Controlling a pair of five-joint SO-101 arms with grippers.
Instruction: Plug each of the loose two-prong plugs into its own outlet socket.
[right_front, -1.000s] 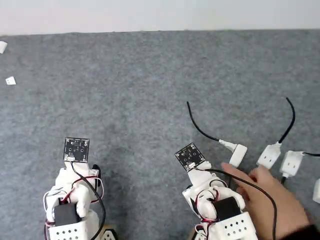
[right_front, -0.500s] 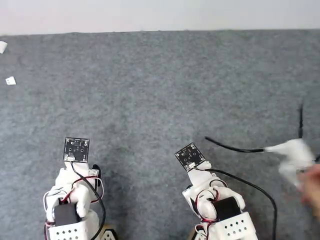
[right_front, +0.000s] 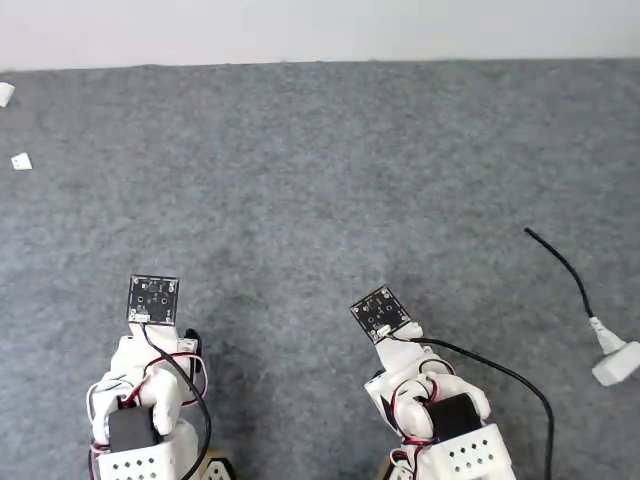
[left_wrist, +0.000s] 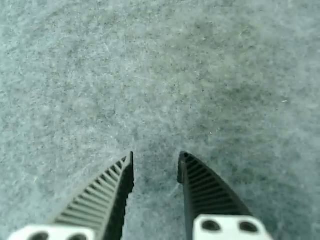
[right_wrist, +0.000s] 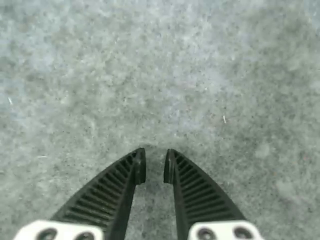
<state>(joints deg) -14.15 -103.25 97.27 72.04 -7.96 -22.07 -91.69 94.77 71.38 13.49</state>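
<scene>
Grey felt-like covering spreads over the whole desk (right_front: 300, 180), with a pale wall (right_front: 320, 30) behind its far edge. Close to the far left corner lie two small white scraps (right_front: 21, 161), one nearer the wall and cut off by the high view's border, the other a little nearer to the arms.

At the near edge, left of the middle, stands the left arm (right_front: 140, 400), its wrist camera board facing up. The left fingers (left_wrist: 117, 192) hang just over bare covering, released, with a plain gap between the tips and nothing in it.

Right of the middle, also at the near edge, stands the right arm (right_front: 430, 405). The right fingers (right_wrist: 195, 195) are drawn nearly together, a thin slit left between the tips, and grasp nothing.

Far over on the desk's right side lies one white plug (right_front: 615, 362), well apart from both arms. Its black cord (right_front: 562, 268) trails from it toward the far edge and ends loose on the covering.
</scene>
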